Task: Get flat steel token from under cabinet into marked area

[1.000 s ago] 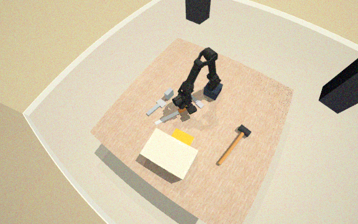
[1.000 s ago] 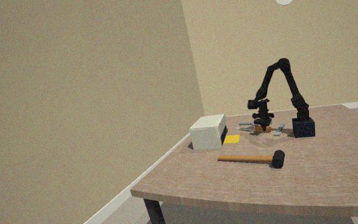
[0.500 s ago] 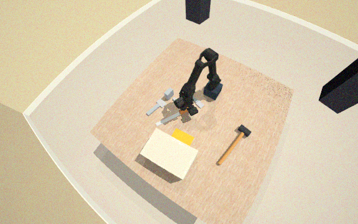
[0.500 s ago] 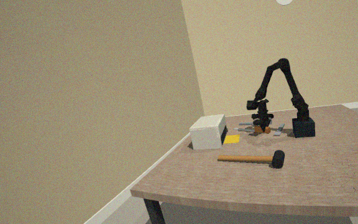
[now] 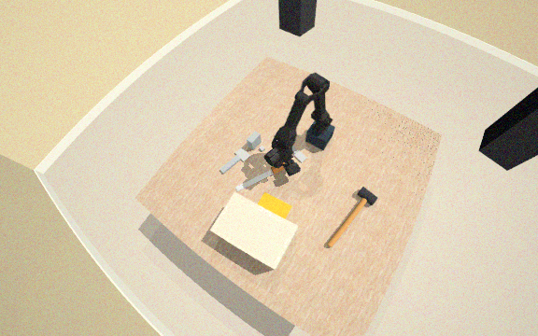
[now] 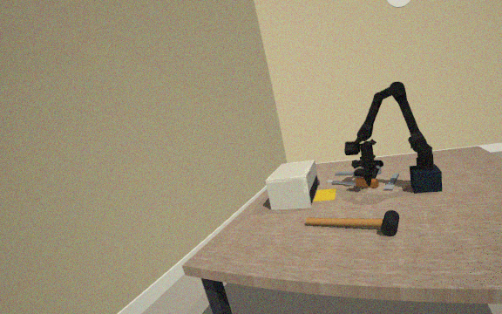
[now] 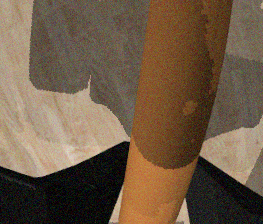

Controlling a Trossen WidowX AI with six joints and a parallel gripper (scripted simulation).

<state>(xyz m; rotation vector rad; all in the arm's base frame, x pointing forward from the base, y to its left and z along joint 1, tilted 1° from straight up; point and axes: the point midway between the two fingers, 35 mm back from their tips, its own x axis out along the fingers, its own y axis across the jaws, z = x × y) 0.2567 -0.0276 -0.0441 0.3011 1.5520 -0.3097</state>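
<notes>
The white cabinet [image 5: 254,230] [image 6: 289,187] stands on the table, with the yellow marked area [image 5: 276,205] [image 6: 325,194] in front of it. The token is not visible in any view. My gripper [image 5: 282,167] [image 6: 368,181] [image 7: 158,153] is shut on the orange handle [image 5: 277,170] [image 6: 360,182] [image 7: 182,100] of a long tool. Its grey blade [image 5: 257,179] [image 6: 343,183] points towards the cabinet, with a whitish tip [image 5: 239,188] short of the cabinet and left of the yellow area in the top view. The tool is low over the table; whether it touches is unclear.
A second grey tool [image 5: 231,164] [image 6: 343,174] lies beyond the held one, near a grey block [image 5: 253,140]. A pale flat piece [image 5: 300,156] [image 6: 391,181] lies between gripper and arm base [image 5: 320,135] [image 6: 425,179]. A black-headed mallet [image 5: 347,221] [image 6: 347,222] lies on the other side.
</notes>
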